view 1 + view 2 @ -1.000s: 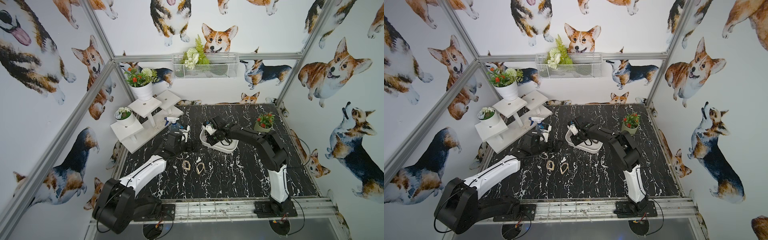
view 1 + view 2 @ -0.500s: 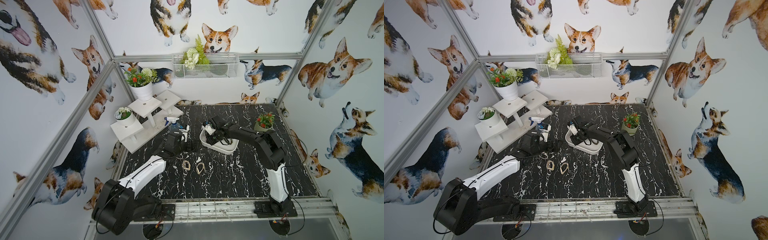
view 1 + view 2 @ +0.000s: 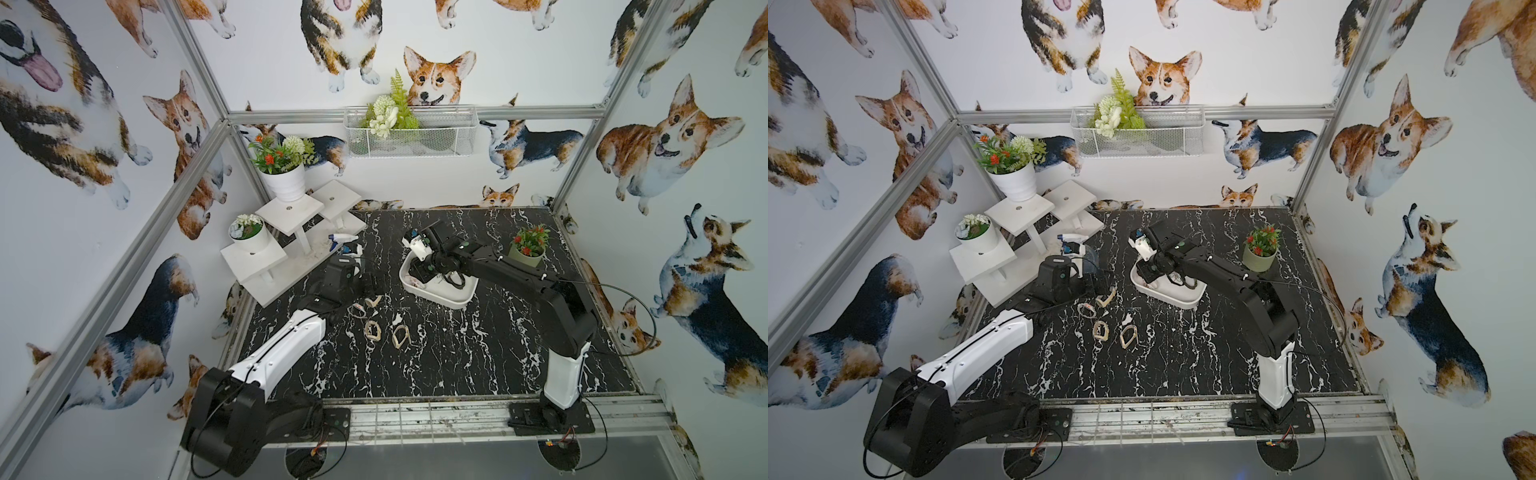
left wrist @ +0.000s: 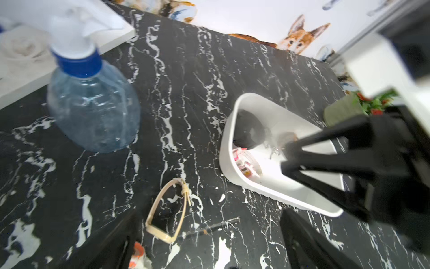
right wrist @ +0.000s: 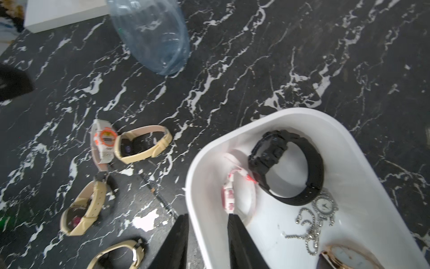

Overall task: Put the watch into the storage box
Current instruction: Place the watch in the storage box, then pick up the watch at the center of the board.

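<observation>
White storage box (image 5: 302, 111) holds pink watch (image 5: 229, 195); right jaws part-open, left jaws wide, both empty.

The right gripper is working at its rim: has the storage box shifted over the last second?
No. In a top view the storage box keeps its place beside the green plant pot, with the same gap to it as before.

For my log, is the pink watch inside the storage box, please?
Inside: the pink watch lies within the storage box, beside the black watch.
</observation>
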`<state>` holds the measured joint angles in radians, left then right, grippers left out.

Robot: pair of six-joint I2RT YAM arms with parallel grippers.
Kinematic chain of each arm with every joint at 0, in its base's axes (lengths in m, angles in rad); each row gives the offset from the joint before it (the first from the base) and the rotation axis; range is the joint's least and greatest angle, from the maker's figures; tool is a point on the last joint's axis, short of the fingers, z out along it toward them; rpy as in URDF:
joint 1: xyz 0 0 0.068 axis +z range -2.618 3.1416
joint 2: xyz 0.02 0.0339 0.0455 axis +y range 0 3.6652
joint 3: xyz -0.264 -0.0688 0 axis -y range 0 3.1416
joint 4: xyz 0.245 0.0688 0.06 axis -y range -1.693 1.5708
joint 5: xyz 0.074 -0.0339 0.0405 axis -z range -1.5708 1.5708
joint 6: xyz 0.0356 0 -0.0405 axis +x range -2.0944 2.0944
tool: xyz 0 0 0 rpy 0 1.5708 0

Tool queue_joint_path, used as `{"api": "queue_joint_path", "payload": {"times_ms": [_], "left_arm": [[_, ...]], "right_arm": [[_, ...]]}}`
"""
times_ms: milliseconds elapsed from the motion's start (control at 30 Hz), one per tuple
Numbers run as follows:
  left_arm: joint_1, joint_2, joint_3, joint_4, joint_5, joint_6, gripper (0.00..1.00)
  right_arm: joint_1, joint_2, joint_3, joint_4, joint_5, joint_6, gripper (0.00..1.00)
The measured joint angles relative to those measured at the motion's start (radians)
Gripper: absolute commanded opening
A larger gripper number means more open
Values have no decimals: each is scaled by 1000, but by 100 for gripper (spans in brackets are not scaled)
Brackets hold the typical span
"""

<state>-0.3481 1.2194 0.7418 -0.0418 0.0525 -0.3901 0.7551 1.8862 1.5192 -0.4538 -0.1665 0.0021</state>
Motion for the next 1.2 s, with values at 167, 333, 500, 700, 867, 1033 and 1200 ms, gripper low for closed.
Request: {"api": "queue_joint_path", "payload": {"times_ms": [167, 333, 500, 700, 867, 1033, 1200], "left_arm": [[107, -15, -10, -43, -20, -87, 100], [158, -21, -13, -83, -26, -138, 100], [199, -22, -48, -90, -41, -167, 100], [211, -31, -78, -87, -47, -186, 100], [212, -60, -98, -80, -63, -187, 100], [212, -84, -109, -77, -88, -190, 100], [212, -84, -109, -72, -96, -190, 100]], "right_arm": [[101, 0, -11, 22, -26, -31, 39], [153, 73, 37, 32, -39, -33, 42], [198, 173, 141, 20, -42, -42, 43], [200, 286, 264, -16, -29, -47, 43], [202, 376, 359, -61, -31, -47, 43], [205, 434, 410, -93, -40, -48, 41], [208, 473, 431, -119, -43, -49, 31]]}}
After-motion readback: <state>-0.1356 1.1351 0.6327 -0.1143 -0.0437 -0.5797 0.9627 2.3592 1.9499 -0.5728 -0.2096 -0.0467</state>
